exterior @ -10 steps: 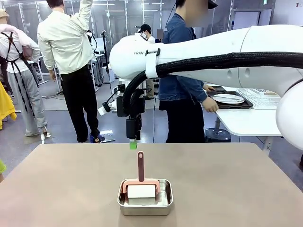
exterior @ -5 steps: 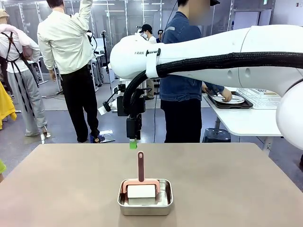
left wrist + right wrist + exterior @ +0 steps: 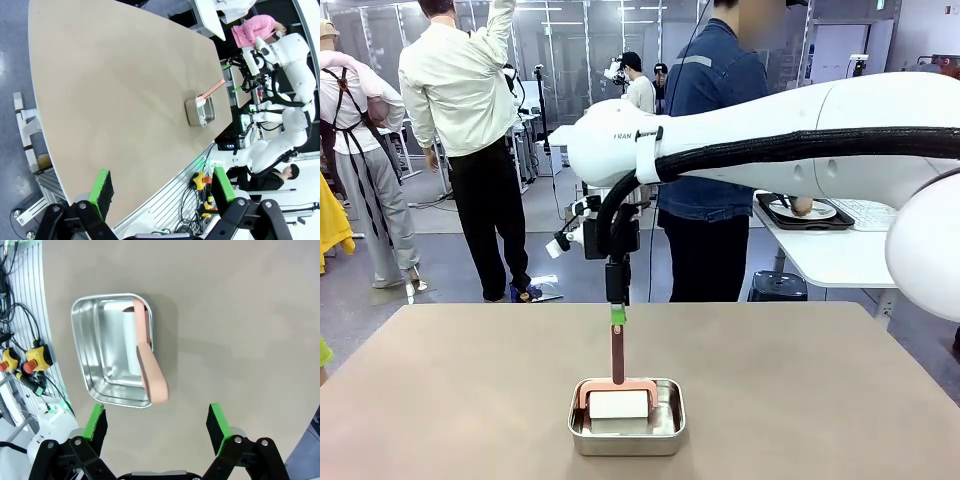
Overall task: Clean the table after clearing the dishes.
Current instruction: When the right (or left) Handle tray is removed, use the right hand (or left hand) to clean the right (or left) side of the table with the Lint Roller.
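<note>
The taupe table [image 3: 440, 380] carries a small steel pan [image 3: 660, 430] holding a white roller [image 3: 618, 404] with a pink handle [image 3: 618, 352] that stands upright. My right gripper [image 3: 617, 312] hangs straight down, open, its fingertips about level with the handle's tip. From the right wrist, the handle [image 3: 150, 370] points up between the open green pads of the right gripper [image 3: 155, 422], and the pan [image 3: 95, 360] lies beyond. My left gripper [image 3: 162, 186] is open and empty, high over the table [image 3: 110, 75]. The dishes [image 3: 803, 211] sit on a dark tray on the white table behind.
A person stands at the white side table [image 3: 840, 255] at the back right with a hand on the plate. Other people stand beyond the far edge. The left wrist view shows the pan [image 3: 201, 111] small and far off, near the robot-side edge.
My right gripper has come down and a little to the right, from just above the handle's tip to about level with it. The person at the side table has shifted position.
</note>
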Tool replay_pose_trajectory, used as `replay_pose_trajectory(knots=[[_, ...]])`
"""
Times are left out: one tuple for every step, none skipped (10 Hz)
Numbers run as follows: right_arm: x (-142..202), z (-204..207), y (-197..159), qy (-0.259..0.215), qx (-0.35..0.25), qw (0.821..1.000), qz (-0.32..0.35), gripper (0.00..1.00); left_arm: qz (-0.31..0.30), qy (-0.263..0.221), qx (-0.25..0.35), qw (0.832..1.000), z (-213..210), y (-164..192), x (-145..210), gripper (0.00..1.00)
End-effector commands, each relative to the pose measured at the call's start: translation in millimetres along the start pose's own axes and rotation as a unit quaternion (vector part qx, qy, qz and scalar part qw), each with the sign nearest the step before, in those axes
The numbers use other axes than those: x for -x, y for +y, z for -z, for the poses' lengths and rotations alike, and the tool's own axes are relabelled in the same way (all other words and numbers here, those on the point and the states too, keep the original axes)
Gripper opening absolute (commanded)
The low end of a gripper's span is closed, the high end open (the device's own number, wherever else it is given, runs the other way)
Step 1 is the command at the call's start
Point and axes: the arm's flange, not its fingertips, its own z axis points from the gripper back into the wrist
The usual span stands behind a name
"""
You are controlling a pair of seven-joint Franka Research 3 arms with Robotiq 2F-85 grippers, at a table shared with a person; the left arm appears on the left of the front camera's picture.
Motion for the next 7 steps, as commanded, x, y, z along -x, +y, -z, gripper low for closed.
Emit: replay_pose_trajectory(knots=[[3.2,12.9,-2.9,0.0,0.014,0.999,-0.03,1.0,-0.006,-0.003,-0.006,1.0,-2.4,-4.0,1.3,1.0],[2.5,21.7,-6.2,-0.007,0.012,0.999,-0.034,1.0,-0.006,-0.003,-0.006,1.0,-2.4,-4.0,1.3,1.0],[0.0,29.5,-7.6,-0.006,0.006,0.999,-0.034,1.0,-0.006,-0.003,-0.006,1.0,-2.4,-4.0,1.3,1.0],[-1.1,33.5,-8.1,-0.01,0.005,0.999,-0.034,1.0,-0.006,-0.003,-0.006,1.0,-2.4,-4.0,1.3,1.0],[-2.6,39.3,-8.2,-0.009,0.006,0.999,-0.031,1.0,-0.006,-0.003,-0.006,1.0,-2.4,-4.0,1.3,1.0],[-3.2,44.8,-7.7,-0.007,0.006,0.999,-0.03,1.0,-0.006,-0.003,-0.006,1.0,-2.4,-4.0,1.3,1.0],[-5.7,51.1,-4.8,-0.012,0.007,0.999,-0.034,1.0,-0.006,-0.003,-0.006,1.0,-2.4,-4.0,1.3,1.0]])
